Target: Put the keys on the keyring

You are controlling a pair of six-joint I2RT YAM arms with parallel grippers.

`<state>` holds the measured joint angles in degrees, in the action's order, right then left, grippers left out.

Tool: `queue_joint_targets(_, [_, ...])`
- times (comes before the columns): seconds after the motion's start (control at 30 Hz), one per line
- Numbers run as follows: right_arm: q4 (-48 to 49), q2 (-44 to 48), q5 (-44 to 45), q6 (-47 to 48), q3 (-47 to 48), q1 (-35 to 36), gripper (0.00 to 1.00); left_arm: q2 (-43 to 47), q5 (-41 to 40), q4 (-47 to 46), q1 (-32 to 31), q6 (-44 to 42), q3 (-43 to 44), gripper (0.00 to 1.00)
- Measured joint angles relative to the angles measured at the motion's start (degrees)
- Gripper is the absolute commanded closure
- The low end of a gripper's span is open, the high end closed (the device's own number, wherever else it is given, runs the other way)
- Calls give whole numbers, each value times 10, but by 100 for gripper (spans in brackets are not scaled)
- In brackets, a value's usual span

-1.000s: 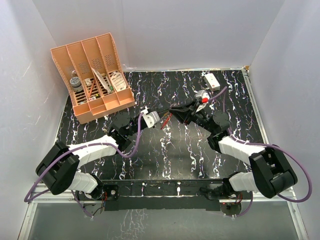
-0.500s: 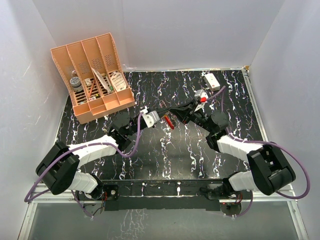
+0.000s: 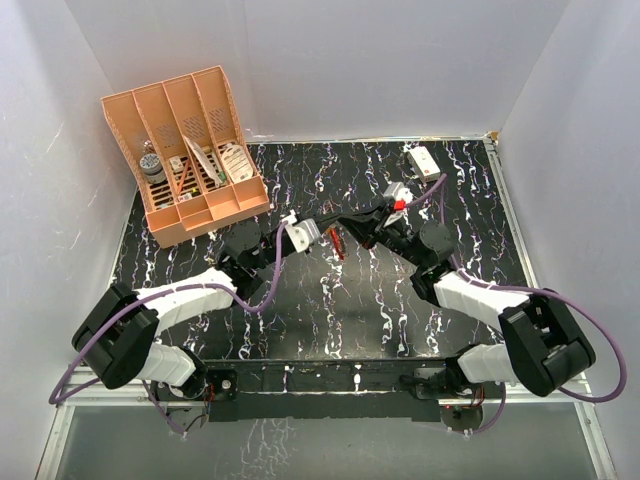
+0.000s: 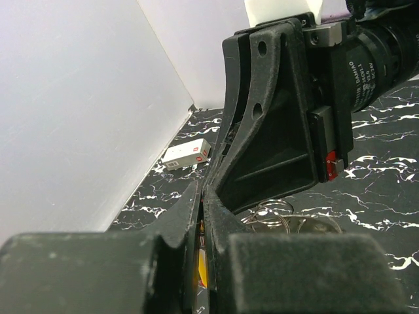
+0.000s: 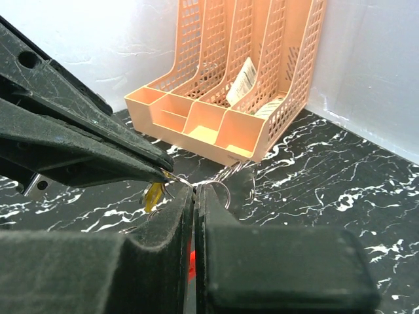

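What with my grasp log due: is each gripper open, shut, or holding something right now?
Left gripper: shut on the keyring.
Right gripper: shut on the keyring.

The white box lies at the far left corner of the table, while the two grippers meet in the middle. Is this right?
Not quite: the white box lies at the far right corner of the table, as the top external view shows. The left gripper and right gripper do meet in the middle.
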<state>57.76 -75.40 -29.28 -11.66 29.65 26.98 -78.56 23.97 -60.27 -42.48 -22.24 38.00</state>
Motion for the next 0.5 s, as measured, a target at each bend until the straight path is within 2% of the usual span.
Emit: queue_joint_targets(0.5, [-162,75,76,195,22,42,100,-14,4,32,0,-14,28,100])
